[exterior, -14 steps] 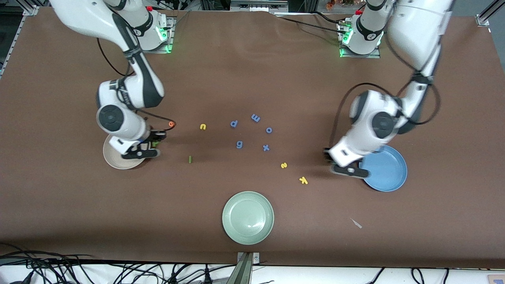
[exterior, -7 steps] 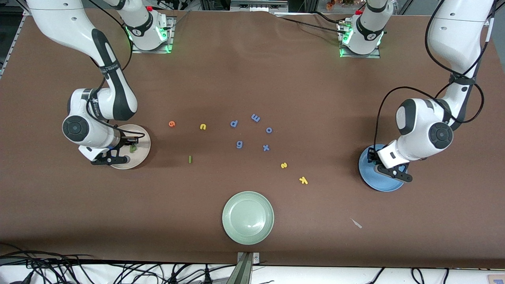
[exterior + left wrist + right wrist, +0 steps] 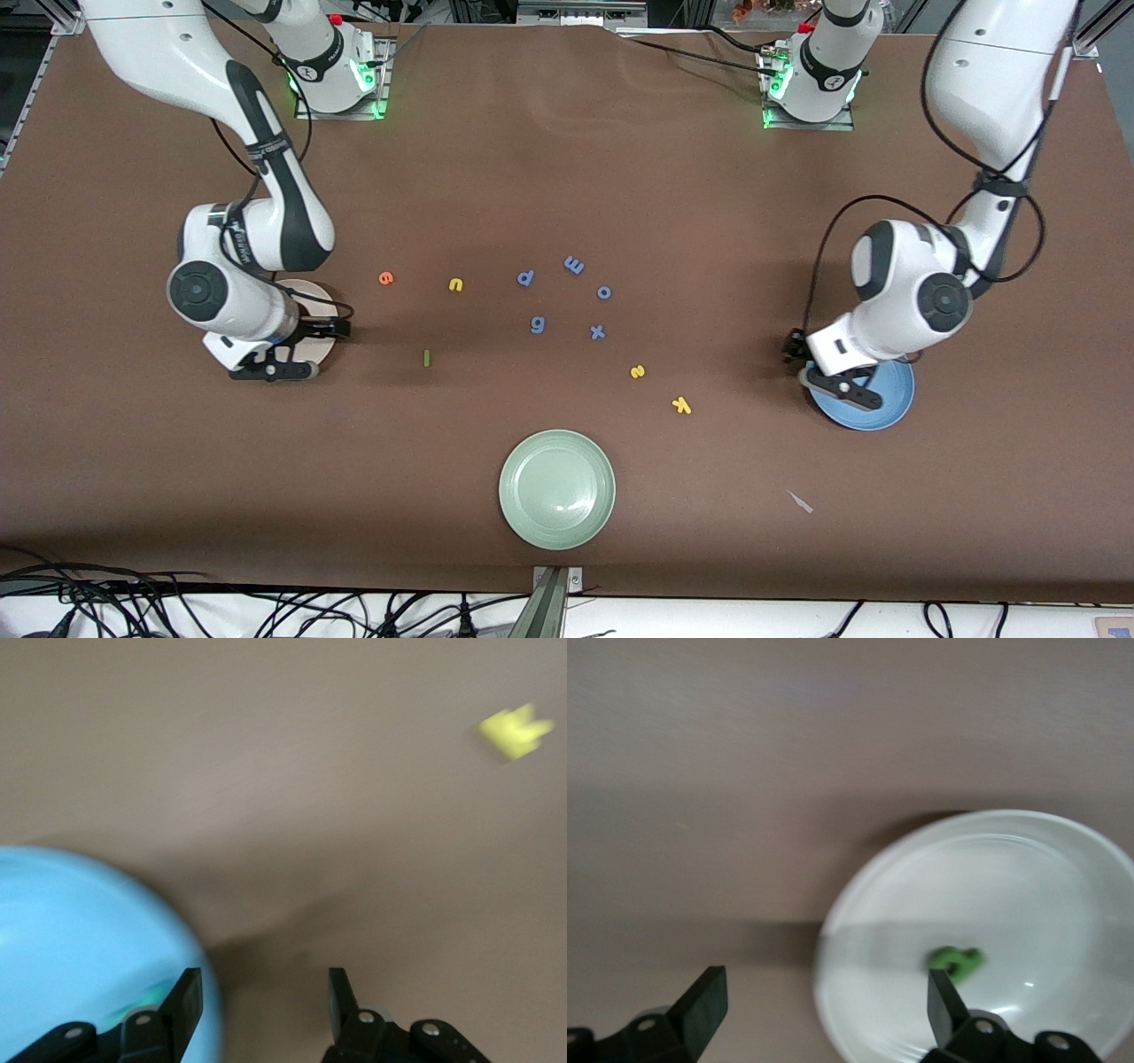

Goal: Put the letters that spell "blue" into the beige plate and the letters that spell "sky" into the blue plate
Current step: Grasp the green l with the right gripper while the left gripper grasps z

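Here, green b (image 3: 955, 961) lies in beige plate (image 3: 1063, 850) beneath open, empty right gripper (image 3: 819, 1005).

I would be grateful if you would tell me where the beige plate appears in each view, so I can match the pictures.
Front view: the beige plate lies toward the right arm's end of the table, half hidden under that arm's wrist.
Right wrist view: the plate shows large, with the dark green b in it.
Left wrist view: not in it.
Shared landmark: the open right gripper over the plate's edge.
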`<state>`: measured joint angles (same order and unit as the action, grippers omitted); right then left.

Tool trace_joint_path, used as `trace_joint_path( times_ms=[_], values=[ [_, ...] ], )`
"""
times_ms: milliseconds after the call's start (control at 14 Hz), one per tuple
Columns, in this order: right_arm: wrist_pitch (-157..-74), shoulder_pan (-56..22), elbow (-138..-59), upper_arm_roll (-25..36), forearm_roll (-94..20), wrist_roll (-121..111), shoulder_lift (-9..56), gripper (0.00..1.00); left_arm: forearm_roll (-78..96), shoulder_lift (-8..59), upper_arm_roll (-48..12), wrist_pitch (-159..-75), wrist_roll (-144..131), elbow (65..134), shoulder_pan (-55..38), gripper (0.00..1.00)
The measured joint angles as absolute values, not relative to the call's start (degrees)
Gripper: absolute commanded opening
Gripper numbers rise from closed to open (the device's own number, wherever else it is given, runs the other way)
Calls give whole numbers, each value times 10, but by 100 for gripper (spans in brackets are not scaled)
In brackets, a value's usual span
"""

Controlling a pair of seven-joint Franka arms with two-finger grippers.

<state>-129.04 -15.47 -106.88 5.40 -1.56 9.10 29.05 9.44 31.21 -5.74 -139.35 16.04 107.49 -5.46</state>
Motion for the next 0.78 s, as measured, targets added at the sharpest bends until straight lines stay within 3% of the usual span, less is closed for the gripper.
trace_joint_path(
  times_ms=[356, 784],
  values=[
    [-1292, -168, -1013, -8, -16, 232, 338, 100, 163, 356, -44, -1419, 18, 1003, -206, 65],
    [-1339, -214, -994, -14, -17, 312, 384, 100, 163, 439, 4, -1472, -60, 929, -295, 65]
  ],
)
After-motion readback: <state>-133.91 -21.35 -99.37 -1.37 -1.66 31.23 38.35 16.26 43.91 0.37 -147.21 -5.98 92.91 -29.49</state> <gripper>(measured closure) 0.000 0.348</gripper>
